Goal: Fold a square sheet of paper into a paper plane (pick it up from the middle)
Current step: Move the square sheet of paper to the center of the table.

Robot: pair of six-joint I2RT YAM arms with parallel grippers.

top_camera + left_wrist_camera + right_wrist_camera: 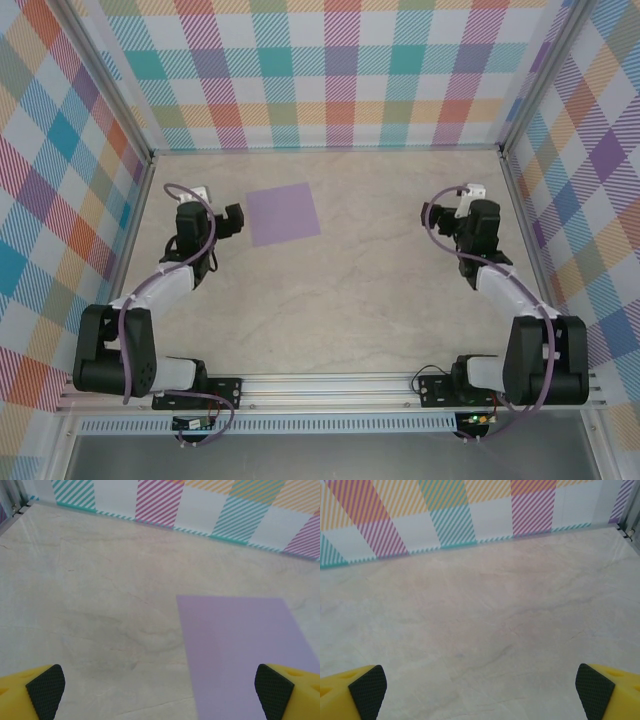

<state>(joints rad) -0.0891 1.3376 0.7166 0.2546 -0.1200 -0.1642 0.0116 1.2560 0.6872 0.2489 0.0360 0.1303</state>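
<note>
Plainly unfolded, the square sheet of paper [284,214] lies flat just beside the left gripper [232,218], within easy reach; that and the right gripper [441,216] gape empty.

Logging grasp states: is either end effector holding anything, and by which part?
Nothing is held. Left end effector and right end effector are open; the square sheet of paper lies flat on the table.
</note>
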